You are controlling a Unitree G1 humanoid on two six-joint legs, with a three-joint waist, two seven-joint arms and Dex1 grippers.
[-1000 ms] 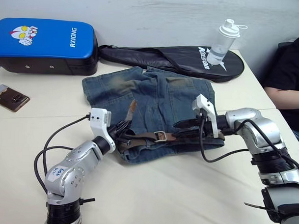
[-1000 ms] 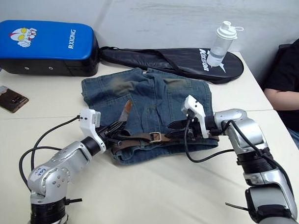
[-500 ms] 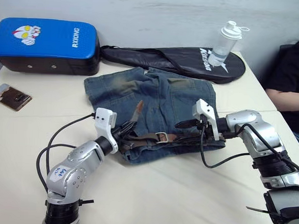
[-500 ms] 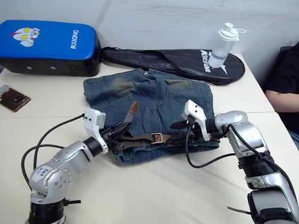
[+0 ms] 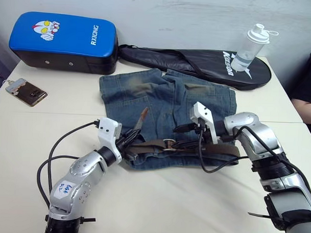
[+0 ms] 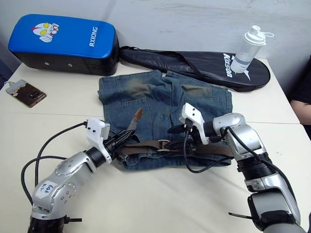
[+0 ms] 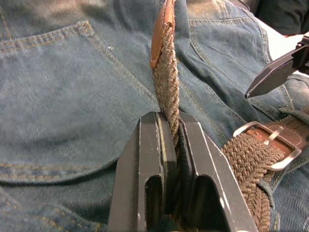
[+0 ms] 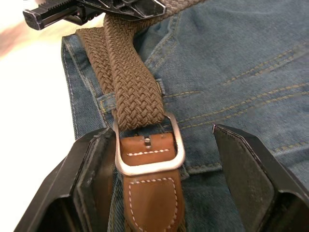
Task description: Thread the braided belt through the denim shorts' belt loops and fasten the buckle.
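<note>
Denim shorts (image 5: 166,104): lie flat on the table (image 5: 157,198), waistband at the robot's side.
Left gripper (image 7: 170,145): at the left end of the shorts' waistband, fingers clamped on the braided belt (image 7: 166,82); leather tip stands up over the shorts.
Buckle (image 8: 148,147): on the waistband, about mid-shorts, belt threaded through it.
Right gripper (image 8: 166,159): over the waistband, fingers apart, one each side of the buckle.
Belt loops (image 8: 107,100): one on the waistband near the buckle.
</note>
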